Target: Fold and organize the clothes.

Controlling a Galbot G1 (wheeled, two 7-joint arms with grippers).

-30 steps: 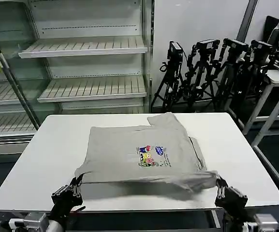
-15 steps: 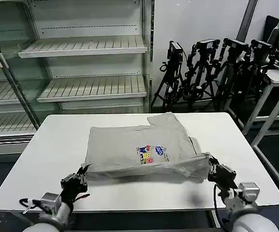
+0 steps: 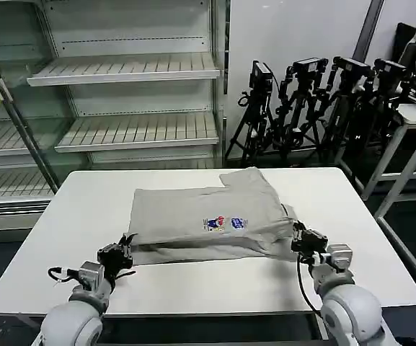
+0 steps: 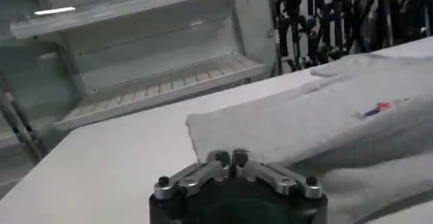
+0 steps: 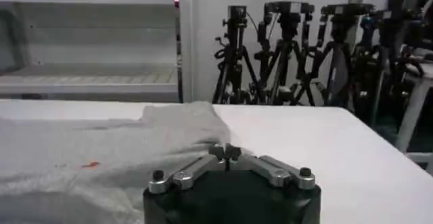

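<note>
So the grey shirt [image 3: 208, 220] lay flat across the middle of the white bench [image 3: 56, 252], and its near hem had been carried forward over the body in the last second, half covering the cartoon print [image 3: 226, 223]. Looked like the bottom fold was nearly done. Left gripper [image 3: 123, 250] and right gripper [image 3: 299, 236] were each pinched tight on a hem corner at the fold's ends

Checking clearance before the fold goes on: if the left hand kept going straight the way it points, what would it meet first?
Probably the grey shirt itself: the left hand, shut on its near edge, points straight across it.
</note>
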